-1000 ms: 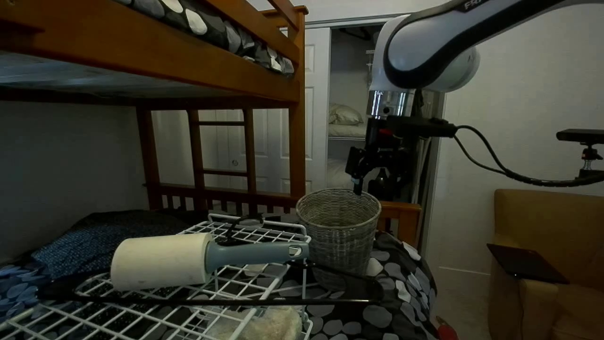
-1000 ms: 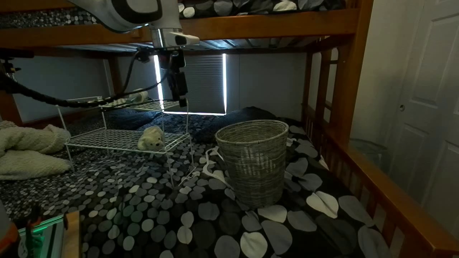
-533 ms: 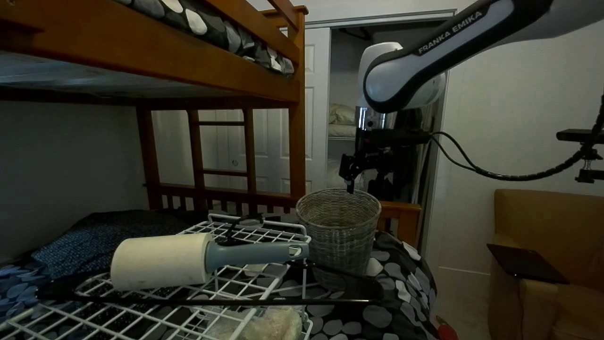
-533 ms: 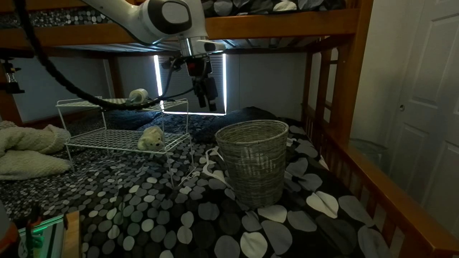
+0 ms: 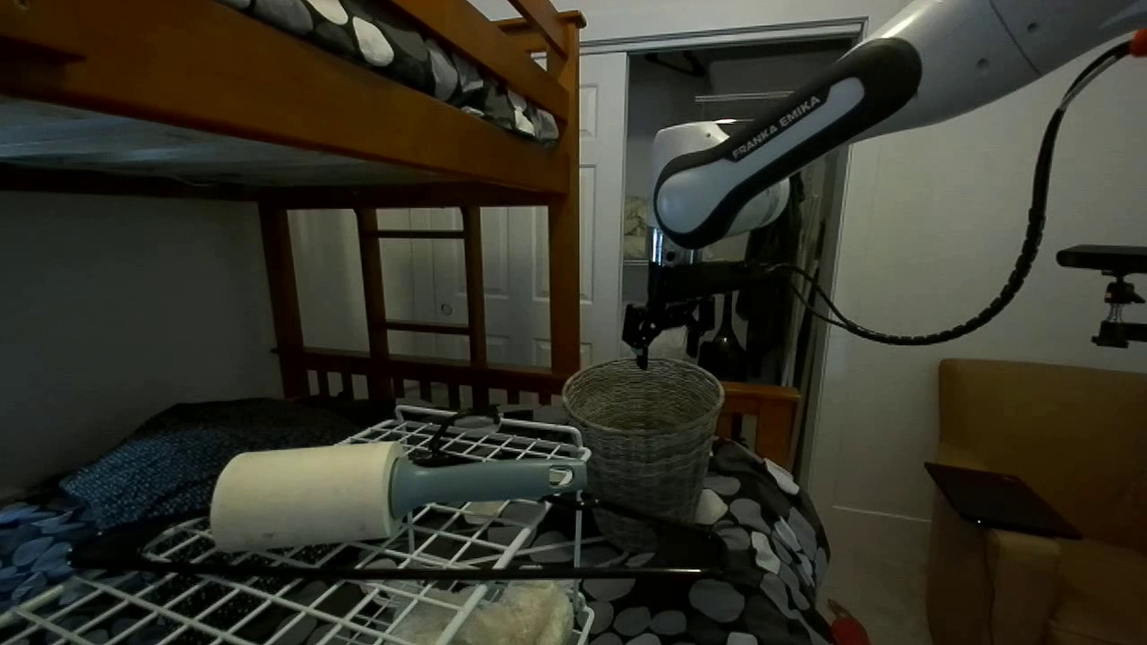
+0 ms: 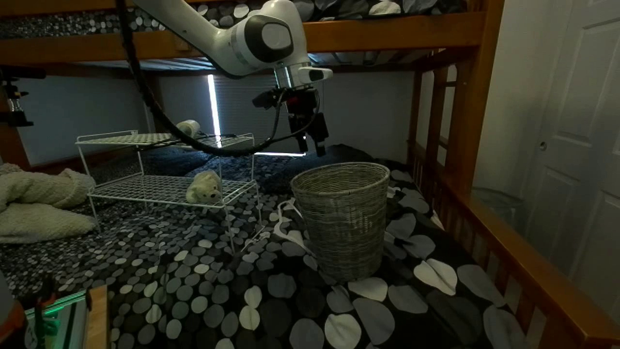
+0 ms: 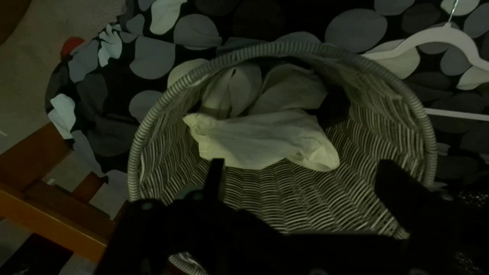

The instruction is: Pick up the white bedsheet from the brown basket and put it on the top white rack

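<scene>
The white bedsheet [image 7: 263, 139] lies crumpled inside the woven basket and shows only in the wrist view. The basket [image 7: 267, 194] stands upright on the bed and shows in both exterior views [image 5: 645, 466] [image 6: 344, 228]. My gripper [image 7: 301, 168] is open and empty, with its fingers [image 7: 214, 177] apart over the basket's opening. In an exterior view the gripper [image 6: 312, 149] hangs above the basket's rim. The white wire rack has its top shelf [image 6: 116, 140] beside the basket, at about the gripper's height in that view.
A lint roller [image 5: 305, 497] and a black hanger [image 5: 403, 572] lie on the top shelf. A plush toy [image 6: 204, 188] sits on the lower shelf. A white hanger [image 7: 439, 36] lies by the basket. The upper bunk's beam [image 6: 387, 36] is overhead; a bed rail [image 6: 523, 261] runs alongside.
My arm has moved down and across toward the basket; the gripper has gone from beside the basket to above the basket. The basket, rack and other objects have not moved.
</scene>
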Action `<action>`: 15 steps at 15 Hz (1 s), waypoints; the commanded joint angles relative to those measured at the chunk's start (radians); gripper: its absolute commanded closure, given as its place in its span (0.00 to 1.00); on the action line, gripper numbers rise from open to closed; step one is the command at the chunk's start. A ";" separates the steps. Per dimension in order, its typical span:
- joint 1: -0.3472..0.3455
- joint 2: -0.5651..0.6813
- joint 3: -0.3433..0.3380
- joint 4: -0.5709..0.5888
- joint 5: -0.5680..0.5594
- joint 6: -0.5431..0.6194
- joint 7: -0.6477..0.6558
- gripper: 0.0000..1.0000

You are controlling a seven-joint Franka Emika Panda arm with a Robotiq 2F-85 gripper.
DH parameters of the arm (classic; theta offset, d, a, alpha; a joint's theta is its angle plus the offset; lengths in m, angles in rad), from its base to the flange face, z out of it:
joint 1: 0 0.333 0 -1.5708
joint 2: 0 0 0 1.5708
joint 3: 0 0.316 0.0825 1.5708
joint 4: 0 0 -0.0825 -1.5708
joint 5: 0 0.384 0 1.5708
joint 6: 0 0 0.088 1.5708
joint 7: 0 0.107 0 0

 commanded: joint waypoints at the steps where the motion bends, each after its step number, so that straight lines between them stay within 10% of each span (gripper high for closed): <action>1: 0.023 0.014 -0.026 0.013 0.000 0.000 -0.002 0.00; 15: 0.050 0.308 -0.060 0.269 0.012 -0.087 -0.054 0.00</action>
